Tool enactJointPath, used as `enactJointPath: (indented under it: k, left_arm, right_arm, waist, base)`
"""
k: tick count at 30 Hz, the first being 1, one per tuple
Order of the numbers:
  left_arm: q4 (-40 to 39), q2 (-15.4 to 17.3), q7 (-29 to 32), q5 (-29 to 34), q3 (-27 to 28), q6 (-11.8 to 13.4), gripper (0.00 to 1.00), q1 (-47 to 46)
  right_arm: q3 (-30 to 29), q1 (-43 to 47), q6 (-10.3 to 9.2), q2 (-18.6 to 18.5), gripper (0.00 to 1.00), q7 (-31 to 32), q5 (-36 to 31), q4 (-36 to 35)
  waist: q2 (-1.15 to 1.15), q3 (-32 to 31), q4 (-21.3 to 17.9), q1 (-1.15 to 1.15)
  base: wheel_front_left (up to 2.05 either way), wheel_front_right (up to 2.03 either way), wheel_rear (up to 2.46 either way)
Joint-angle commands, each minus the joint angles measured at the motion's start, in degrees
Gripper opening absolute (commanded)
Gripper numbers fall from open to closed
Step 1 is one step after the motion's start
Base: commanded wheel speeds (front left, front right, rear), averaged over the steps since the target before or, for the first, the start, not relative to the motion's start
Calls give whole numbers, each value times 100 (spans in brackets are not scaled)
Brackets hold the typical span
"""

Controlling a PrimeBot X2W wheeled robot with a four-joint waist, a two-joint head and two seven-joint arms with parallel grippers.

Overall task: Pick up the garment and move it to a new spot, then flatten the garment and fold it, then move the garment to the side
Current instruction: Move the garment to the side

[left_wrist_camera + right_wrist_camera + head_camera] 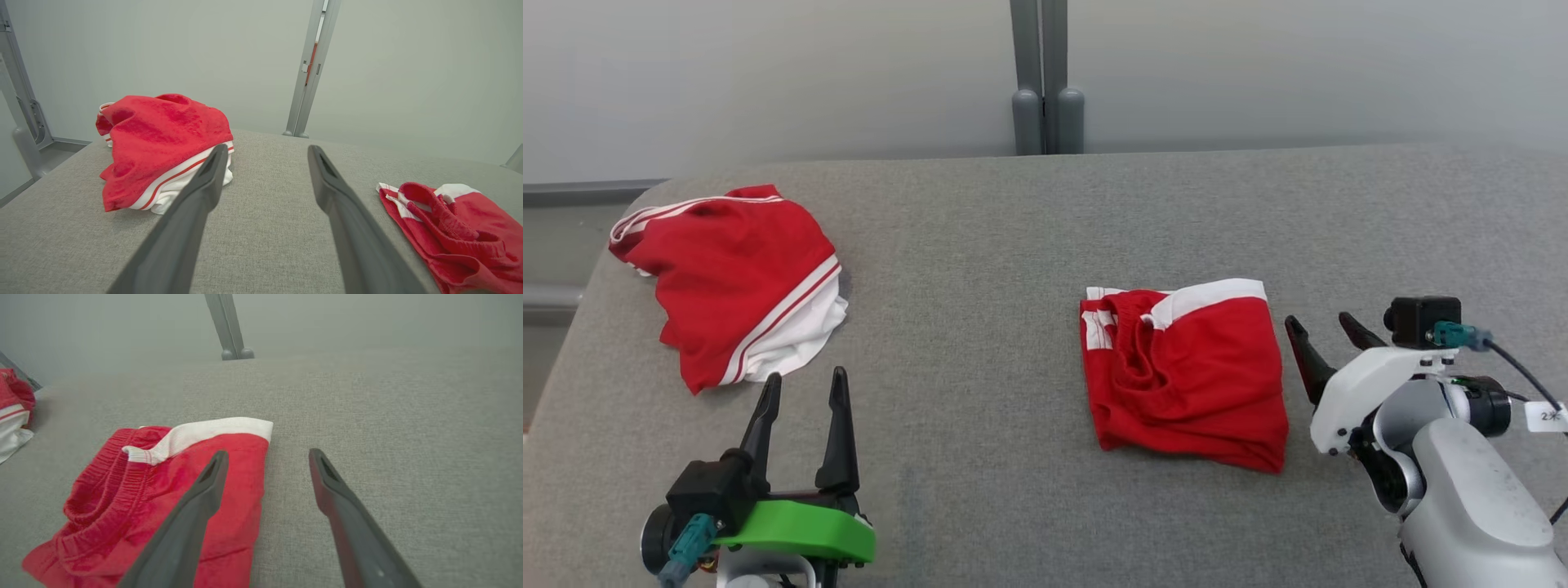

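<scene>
A big grey table (1013,237) has a soft cloth top, and its far left corner is round. Behind it stands a plain pale wall (768,73). A grey post (1041,49) goes up the middle of the wall. It is two thin bars side by side, each with a round end just behind the table's far edge. A grey rail (580,192) runs along the wall, low on the left.

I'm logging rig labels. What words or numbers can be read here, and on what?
"2", then a mark too blurred to read: white tag on the black cable.
No lettering shows on the crumpled garment or the folded garment.
</scene>
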Motion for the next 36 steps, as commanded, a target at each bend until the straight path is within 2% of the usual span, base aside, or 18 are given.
enactJointPath:
  k: [1,5,9,13,18,19,20,21,27,36]
  left_arm:
    - [12,3,-19,-90,-11,14,100,-104]
    - [43,4,-19,-83,-73,20,100,-192]
    - [92,5,-19,-88,-93,16,100,-240]
    - [119,4,-18,-19,-44,-3,100,-277]
    - [137,4,-18,15,-36,-17,100,-302]
    - [148,4,-18,13,-53,-24,100,-301]
    - [149,4,-18,13,-65,-31,100,-303]
    - [155,4,-18,14,-80,-41,100,-307]
    - [97,4,-18,-49,-160,-88,100,-332]
    - [85,4,-18,24,-510,-136,100,-454]
  right_arm:
    - [-83,-148,3,25,100,261,169,201]
    - [-292,-406,3,51,100,849,401,701]
    - [-437,-521,3,170,100,1166,611,1102]
    - [-439,-544,3,268,100,1263,800,1335]
    - [-332,-536,3,266,100,1101,953,1485]
    - [-317,-548,3,262,80,1033,987,1501]
    - [-298,-571,3,254,45,972,1007,1500]
    - [-280,-600,3,237,0,896,1036,1498]
    - [-94,-709,3,123,0,559,1147,1464]
    - [143,-752,3,-75,0,311,1336,1308]
  waist:
    - [0,189,238,0]
    - [0,327,430,0]
    - [0,396,563,0]
    - [0,411,609,0]
    - [0,403,572,0]
    - [0,399,549,0]
    - [0,397,522,0]
    - [0,390,487,0]
    - [0,289,98,0]
    - [0,192,-937,0]
  base:
    - [0,0,0]
    - [0,0,0]
    - [0,0,0]
    - [0,0,0]
    - [0,0,0]
    - [0,0,0]
    - [0,0,0]
    - [0,0,0]
    - [0,0,0]
    - [0,0,0]
